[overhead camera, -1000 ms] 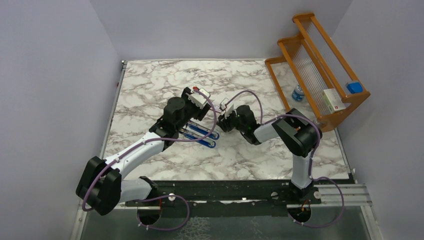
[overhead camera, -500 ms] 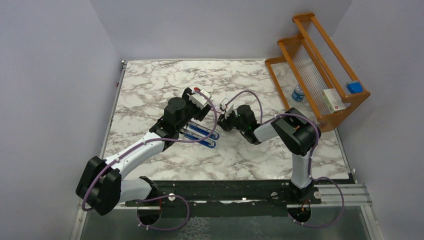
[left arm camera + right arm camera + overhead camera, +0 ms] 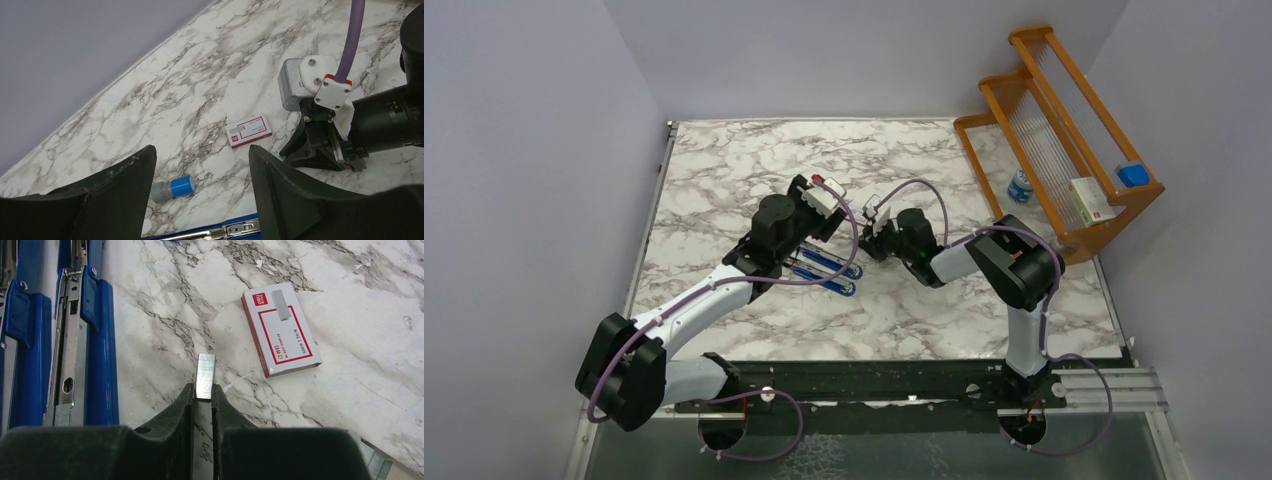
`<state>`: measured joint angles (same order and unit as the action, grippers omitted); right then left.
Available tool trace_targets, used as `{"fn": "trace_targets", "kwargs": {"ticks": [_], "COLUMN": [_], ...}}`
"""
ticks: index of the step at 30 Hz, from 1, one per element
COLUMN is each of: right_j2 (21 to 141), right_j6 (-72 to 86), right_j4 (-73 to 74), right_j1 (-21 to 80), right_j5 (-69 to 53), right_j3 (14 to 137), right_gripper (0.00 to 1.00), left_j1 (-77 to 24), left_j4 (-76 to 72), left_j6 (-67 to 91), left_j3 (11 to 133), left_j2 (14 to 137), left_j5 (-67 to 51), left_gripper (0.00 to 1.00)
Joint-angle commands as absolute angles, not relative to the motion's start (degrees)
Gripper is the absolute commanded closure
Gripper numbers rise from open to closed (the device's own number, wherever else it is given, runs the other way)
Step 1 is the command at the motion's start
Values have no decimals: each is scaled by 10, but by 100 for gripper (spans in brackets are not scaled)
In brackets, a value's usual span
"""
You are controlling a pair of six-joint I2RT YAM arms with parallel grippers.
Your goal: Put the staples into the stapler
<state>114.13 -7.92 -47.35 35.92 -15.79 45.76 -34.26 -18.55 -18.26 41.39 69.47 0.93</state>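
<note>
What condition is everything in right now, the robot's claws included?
Staplers: lying open, metal tracks exposed.
One staple strip: clamped at one end.
Staple box: closed, lying flat.
Blue-capped tube: lying on its side.
Left gripper: open, empty.
Right gripper: shut on the strip.

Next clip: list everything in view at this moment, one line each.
table: one, marbled white
staplers: two, blue, opened flat on table
staple strips: several, silvery, one pinched by right hand
staple box: one, white and red, on table
cylinder: one, grey, blue cap, on table
rack: one, orange wood, table's far right
bottle: one, blue-labelled, beside rack
white box: one, on rack
blue block: one, on rack
left hand: black, open, over table
right hand: black, shut on staple strip
</note>
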Motion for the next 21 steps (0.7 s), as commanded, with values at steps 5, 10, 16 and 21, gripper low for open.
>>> {"fn": "trace_targets", "kwargs": {"ticks": [5, 10, 16, 21], "right_j2": [1168, 1175, 1179, 1183], "right_j6": [-80, -82, -83, -82], "right_j4": [-416, -404, -397, -387], "right_j1": [356, 356, 356, 356], "right_j5": [-148, -152, -155, -150], "right_j3": [451, 464, 468, 477], "right_gripper": [89, 75, 70, 71], "left_j1": [-347, -347, -347, -347], "left_j4": [-196, -197, -197, -198], "left_j6": [-184, -185, -185, -185], "left_j3": [404, 403, 403, 403], "left_j2": [677, 678, 678, 679], "left_j5": [5, 5, 5, 5], "left_gripper": [29, 29, 29, 29]}}
